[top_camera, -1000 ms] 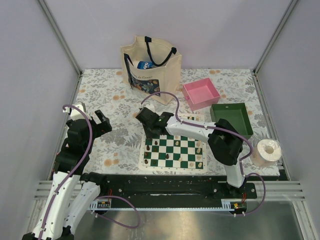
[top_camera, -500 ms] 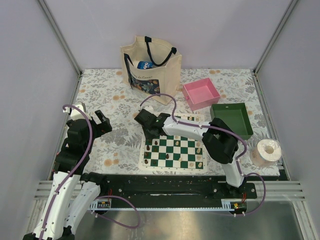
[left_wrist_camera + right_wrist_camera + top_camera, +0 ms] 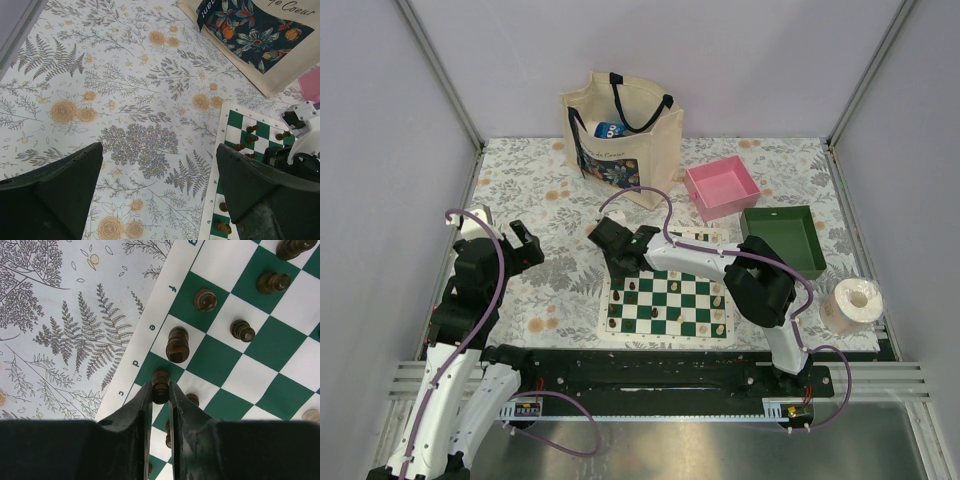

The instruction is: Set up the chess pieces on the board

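Note:
The green-and-white board lies in front of the arms' bases. Dark chess pieces stand along its left files, and pale ones stand on its right side. My right gripper is shut on a dark brown piece that hangs upright over the board's left edge, near the c and d marks. In the top view that gripper sits at the board's far left corner. My left gripper is open above the flowered cloth, left of the board, with nothing between its fingers.
A cream tote bag stands at the back. A pink tray and a green tray sit behind and right of the board. A paper roll stands at the right edge.
The right arm has shifted slightly left with the dark piece still in its grip. The left arm has not moved.

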### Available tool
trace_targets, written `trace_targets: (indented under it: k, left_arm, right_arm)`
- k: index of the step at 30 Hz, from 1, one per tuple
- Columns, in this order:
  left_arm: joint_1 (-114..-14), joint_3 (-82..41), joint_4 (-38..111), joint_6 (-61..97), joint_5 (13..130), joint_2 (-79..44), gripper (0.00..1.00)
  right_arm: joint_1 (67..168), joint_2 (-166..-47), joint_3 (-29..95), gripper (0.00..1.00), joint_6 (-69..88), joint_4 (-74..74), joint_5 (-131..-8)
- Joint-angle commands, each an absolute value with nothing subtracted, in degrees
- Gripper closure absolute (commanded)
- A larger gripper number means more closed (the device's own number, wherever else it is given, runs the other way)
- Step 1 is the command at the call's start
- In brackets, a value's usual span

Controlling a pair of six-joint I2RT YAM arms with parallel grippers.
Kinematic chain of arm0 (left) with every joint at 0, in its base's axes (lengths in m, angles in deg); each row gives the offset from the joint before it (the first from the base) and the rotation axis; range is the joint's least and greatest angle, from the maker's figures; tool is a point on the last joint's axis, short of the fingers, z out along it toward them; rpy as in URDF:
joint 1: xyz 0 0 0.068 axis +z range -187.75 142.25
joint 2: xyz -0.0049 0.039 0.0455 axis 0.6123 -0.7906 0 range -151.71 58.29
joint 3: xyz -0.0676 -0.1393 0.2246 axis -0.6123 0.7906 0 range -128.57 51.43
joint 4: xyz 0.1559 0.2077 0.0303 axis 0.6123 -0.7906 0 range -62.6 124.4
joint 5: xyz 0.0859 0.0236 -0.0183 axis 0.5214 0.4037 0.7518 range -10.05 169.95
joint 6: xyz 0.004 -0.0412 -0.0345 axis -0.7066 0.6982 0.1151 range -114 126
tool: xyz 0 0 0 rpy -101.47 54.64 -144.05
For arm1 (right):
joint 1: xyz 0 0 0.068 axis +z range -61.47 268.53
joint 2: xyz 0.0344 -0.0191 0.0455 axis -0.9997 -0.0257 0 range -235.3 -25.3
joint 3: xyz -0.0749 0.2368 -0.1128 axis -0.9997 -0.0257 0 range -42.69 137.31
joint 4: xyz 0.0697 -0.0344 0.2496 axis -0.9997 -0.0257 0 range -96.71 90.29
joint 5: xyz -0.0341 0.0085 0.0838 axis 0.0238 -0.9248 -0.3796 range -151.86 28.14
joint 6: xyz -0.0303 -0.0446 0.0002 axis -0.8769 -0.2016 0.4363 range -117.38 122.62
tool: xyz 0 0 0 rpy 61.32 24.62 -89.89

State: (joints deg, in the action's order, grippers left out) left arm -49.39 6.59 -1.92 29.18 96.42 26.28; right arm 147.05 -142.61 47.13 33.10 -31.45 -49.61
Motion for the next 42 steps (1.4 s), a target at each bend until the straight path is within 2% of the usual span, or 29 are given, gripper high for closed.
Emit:
trace_targets:
  k: [1, 12, 24, 34, 42]
  left_arm:
    - [-49.00, 6.70, 1.00, 29.73, 95.59, 26.04, 0.01]
    - [-48.83, 6.70, 1.00, 29.73, 95.68, 26.13, 0.01]
    - [-48.92, 6.70, 0.91, 29.73, 95.33, 26.04, 0.01]
    - [-48.83, 6.79, 0.91, 29.73, 95.33, 26.13, 0.01]
    - [-48.74, 6.79, 1.00, 29.73, 95.15, 26.13, 0.01]
  right_arm:
    - [147.42, -143.60, 49.25, 0.77, 33.74, -30.56, -51.05]
    - [147.50, -142.54, 48.02, 0.69, 33.39, -29.59, -51.58]
    - [147.42, -141.66, 48.28, 0.68, 32.86, -29.94, -51.05]
    - [147.42, -141.05, 48.72, 0.78, 32.24, -30.38, -51.58]
    - [147.42, -138.94, 47.84, 0.79, 32.24, -30.20, -49.73]
